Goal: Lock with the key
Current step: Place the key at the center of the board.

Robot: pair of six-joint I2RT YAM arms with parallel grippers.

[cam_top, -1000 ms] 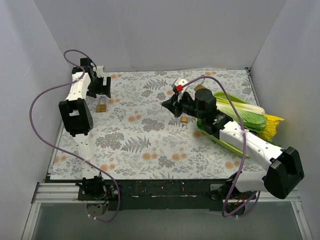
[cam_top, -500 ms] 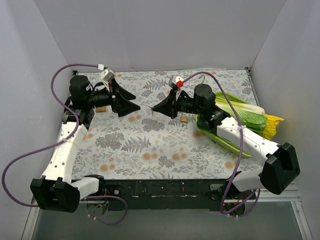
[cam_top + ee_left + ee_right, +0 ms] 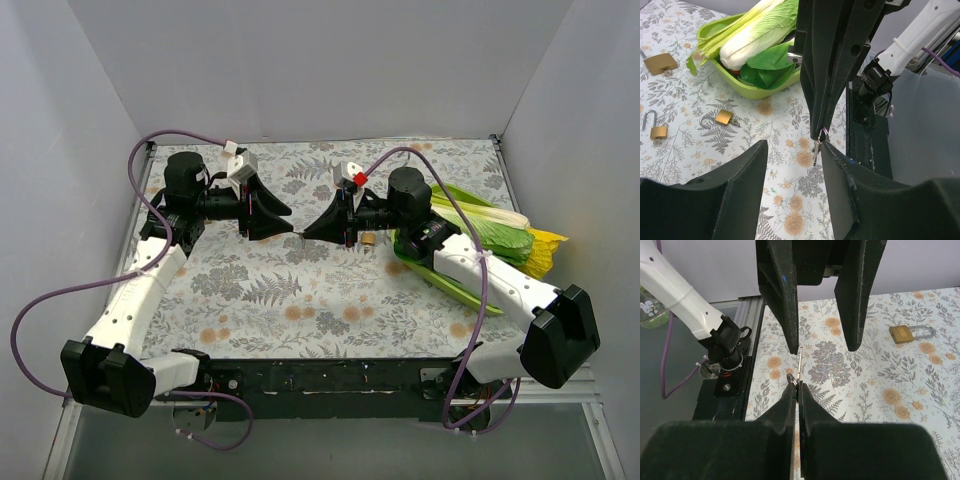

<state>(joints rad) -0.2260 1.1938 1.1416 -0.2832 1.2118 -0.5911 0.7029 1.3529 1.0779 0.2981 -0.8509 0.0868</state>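
My right gripper (image 3: 797,386) is shut on a small metal key (image 3: 799,367) with a ring, held above the table, blade pointing at the left gripper. My left gripper (image 3: 792,146) is open and empty, facing the right one tip to tip; the key (image 3: 817,149) hangs just beside its right finger. In the top view the left gripper (image 3: 284,221) and the right gripper (image 3: 309,233) almost meet over the mat's middle. Brass padlocks lie on the mat: one (image 3: 905,332) behind the left gripper, three (image 3: 723,118) (image 3: 658,131) (image 3: 660,63) near the tray.
A green tray (image 3: 455,287) holding cabbage (image 3: 480,225) and a yellow item sits at the right on the floral mat. A padlock (image 3: 369,239) lies beside the right arm. White walls enclose the table on three sides; purple cables loop off both arms.
The left arm swung from the far-left padlock to the middle and now faces the right gripper, jaws open. The right gripper moved slightly left, still holding the key.
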